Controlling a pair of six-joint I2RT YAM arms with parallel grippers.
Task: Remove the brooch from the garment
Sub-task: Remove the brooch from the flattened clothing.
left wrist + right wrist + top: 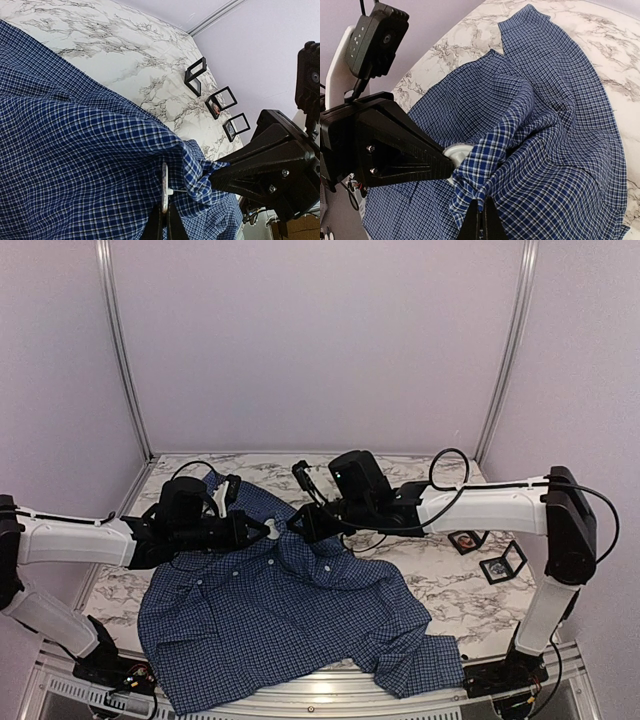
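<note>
Blue-checked cloth of the shirt (pixel 560 150) is gathered into a fold, and the right gripper (pixel 480 215) has its jaws pressed together on that fold. Just across from those jaws, the left gripper (pixel 165 212) pinches the pale brooch (pixel 164 187) by its rim, edge-on, with the pin apparently not yet free of the cloth. To do this well, I judge the right should hold firm while the left draws the brooch straight away along its pin, slowly, so the weave neither snags nor tears.
</note>
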